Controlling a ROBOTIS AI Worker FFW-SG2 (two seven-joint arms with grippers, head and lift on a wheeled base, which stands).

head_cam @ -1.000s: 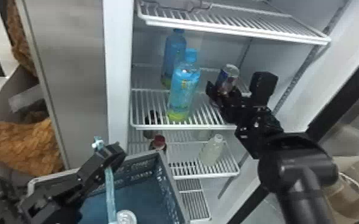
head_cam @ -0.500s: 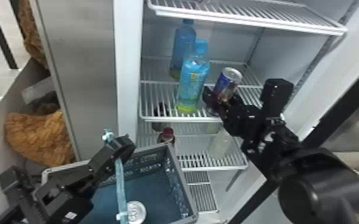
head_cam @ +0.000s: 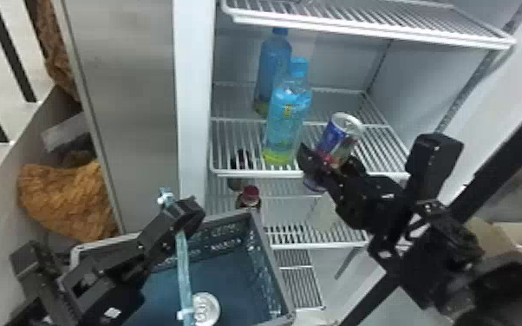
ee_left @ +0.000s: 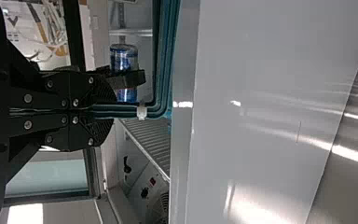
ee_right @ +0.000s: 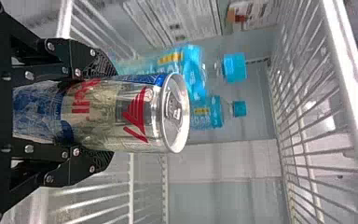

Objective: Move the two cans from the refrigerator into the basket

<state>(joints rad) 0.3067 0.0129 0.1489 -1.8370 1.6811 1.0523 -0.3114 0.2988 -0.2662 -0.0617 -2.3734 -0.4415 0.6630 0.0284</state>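
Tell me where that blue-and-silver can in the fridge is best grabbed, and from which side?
I'd take the can by its straight side wall, below the rim, coming level from the front. It's a roughly upright cylinder, so flat fingers fit on opposite sides, as the right pincer has it. The wire shelf overhead would probably make reaching from above awkward.

So we've got a fridge shelf (head_cam: 256, 173) with one blue-capped bottle (head_cam: 287, 117) and another bottle (head_cam: 272, 58) standing right behind it.

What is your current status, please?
Right gripper shut on can; left gripper shut on basket handle; other can in basket; blue-capped bottle close beside held can.
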